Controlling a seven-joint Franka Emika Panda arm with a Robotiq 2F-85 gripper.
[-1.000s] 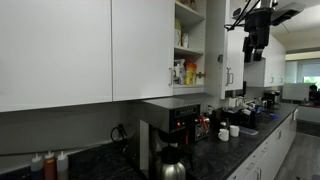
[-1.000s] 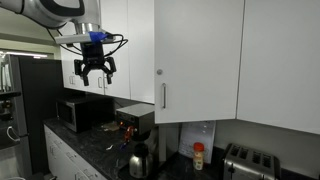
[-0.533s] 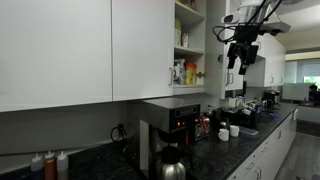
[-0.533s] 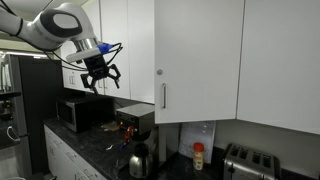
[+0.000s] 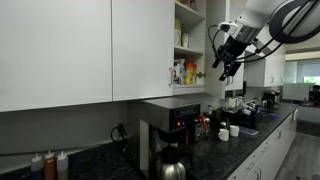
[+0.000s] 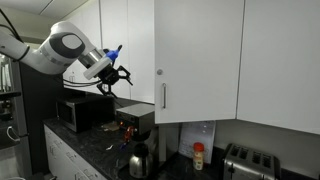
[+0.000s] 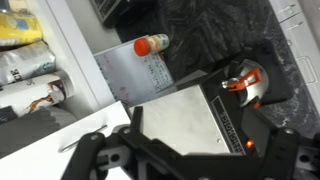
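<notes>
So here's what we noticed changing over the last second. The black two-fingered pincer (image 5: 222, 68) was hanging up high with its fingers pointing straight down. Now the arm has swung it lower and tipped it sideways, right up by the open white wall cupboard (image 5: 190, 40). The fingers are spread as wide as they go with nothing between them, and we can't see them touching anything. That cupboard sits on the wall above the black-and-steel coffee machine (image 5: 175, 120). In an exterior view the pincer is about level with its lower shelf, just right of the yellow and orange bottles (image 5: 181, 73) standing there. In an exterior view it hovers left of the big white cupboard door with the metal handle (image 6: 163, 95), just above the dark microwave (image 6: 82, 112). The wrist view looks down past the fingers onto the machine's steel top. A red-capped jar (image 7: 152, 45) stands farther off on the dark speckled bench (image 7: 220, 30), and yellow packets (image 7: 20, 30) lie on a cupboard shelf at the left. For us that means the cupboard and its shelf are now the nearest things to the empty pincer, and everything on the bench is below it.
</notes>
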